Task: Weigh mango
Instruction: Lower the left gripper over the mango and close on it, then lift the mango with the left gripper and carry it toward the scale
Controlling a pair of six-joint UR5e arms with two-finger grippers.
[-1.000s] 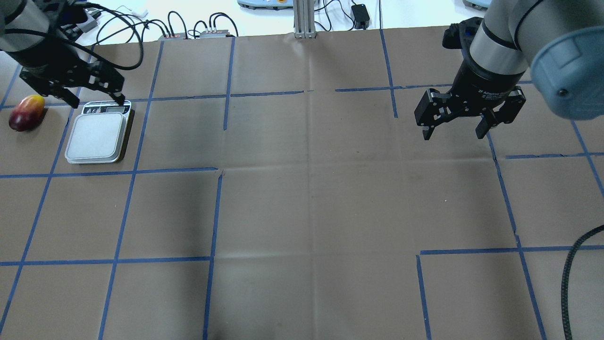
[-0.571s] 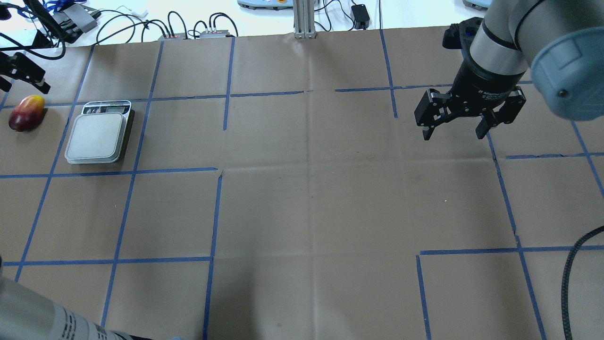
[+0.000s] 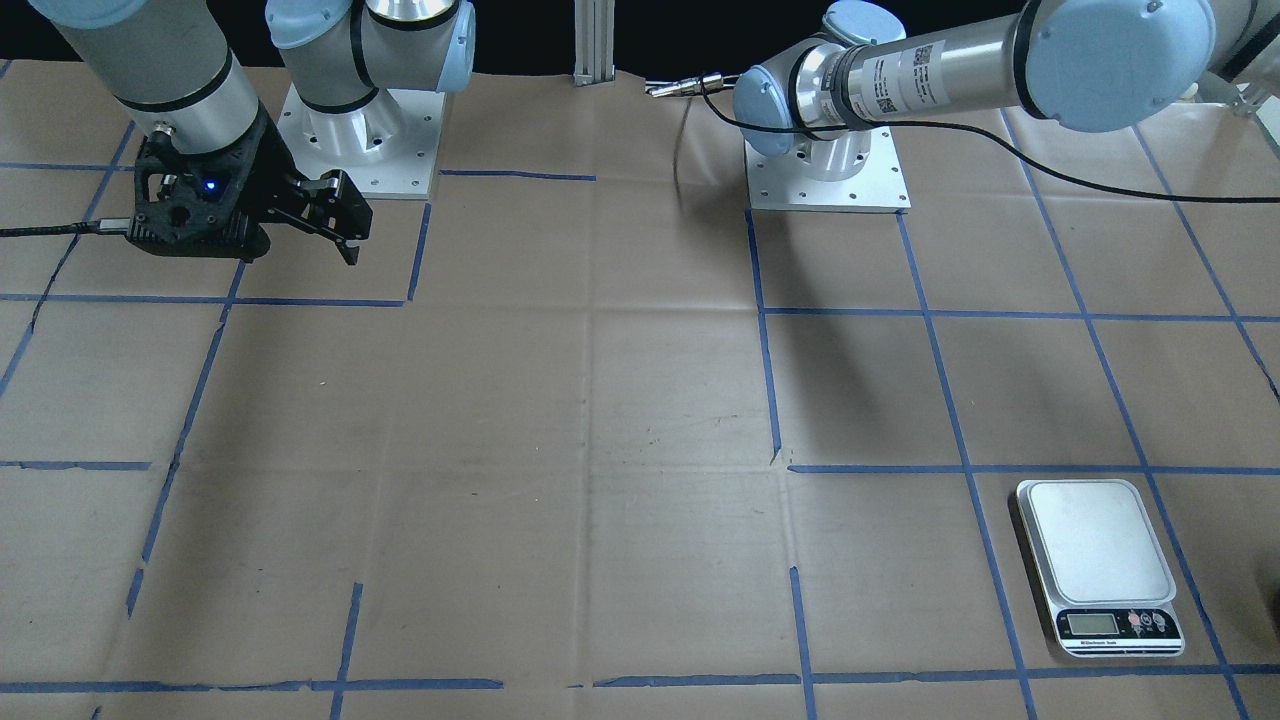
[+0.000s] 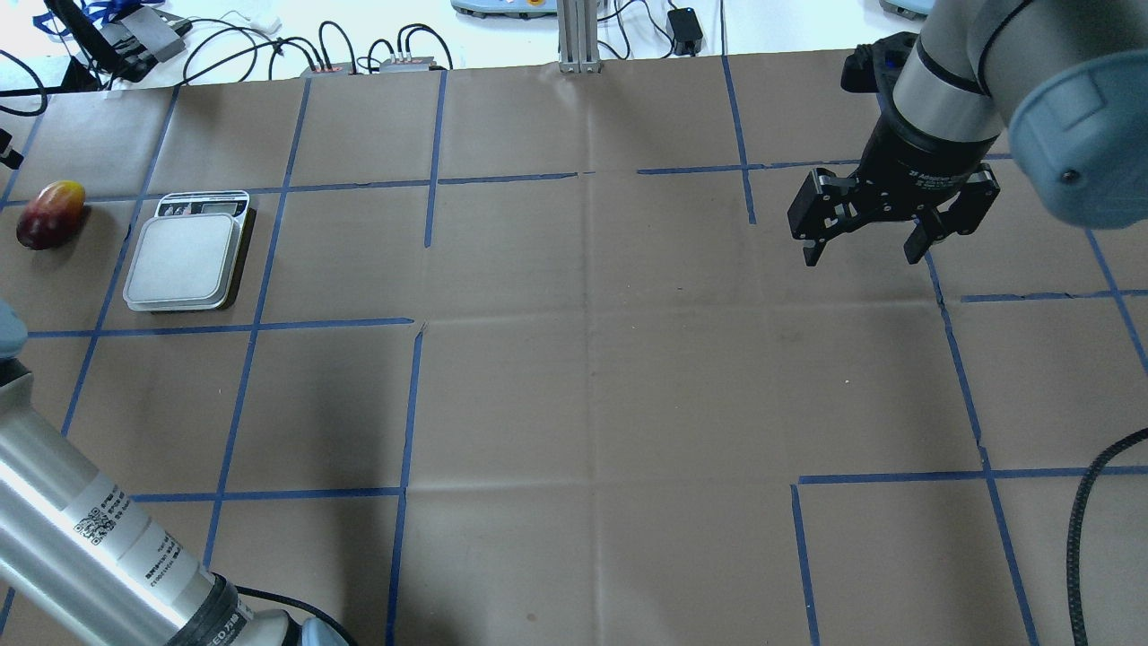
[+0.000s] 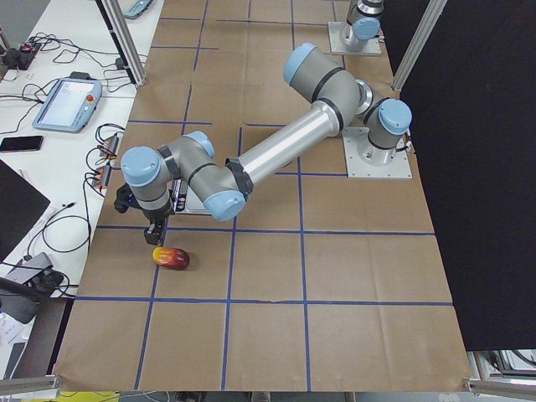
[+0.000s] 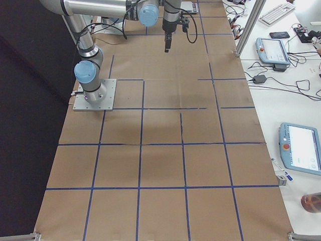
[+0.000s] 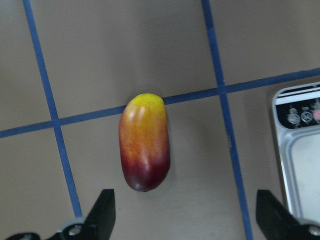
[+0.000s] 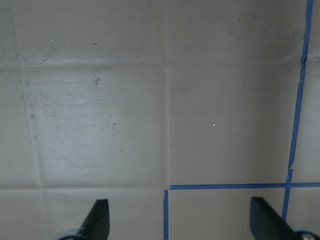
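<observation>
Approach was judged to be the step in hand. The left claw (image 7: 187,222) was held above the mango (image 7: 144,142), its fingers (image 7: 105,212) spread wide and nothing held between them. The mango was laid on the desk (image 4: 583,359) toward the far left edge, yellow end against a blue tape line (image 7: 195,95), red end toward the claw. It was near the scale (image 4: 186,260) but apart from it.

In the left wrist view the fruit's long axis was seen to run between the fingers, so the narrow width would be spanned on closing; that alignment was thought worth preserving. The fruit was seen nearer one finger than the other, though. A small sideways correction was therefore judged to be needed before descent, lest a finger be landed on the mango or the mango be pushed aside. A grip about the mid-belly was favoured, with moderate force, since a glossy, rounded skin could be squeezed out of the grasp. The mango should then be set flat on the middle of the scale and released fully, so that a true reading could be obtained.

One mango and one scale were counted. Two claws were counted; the right claw (image 4: 863,256) was held above bare desk, well apart from both, likewise spread open and empty.
</observation>
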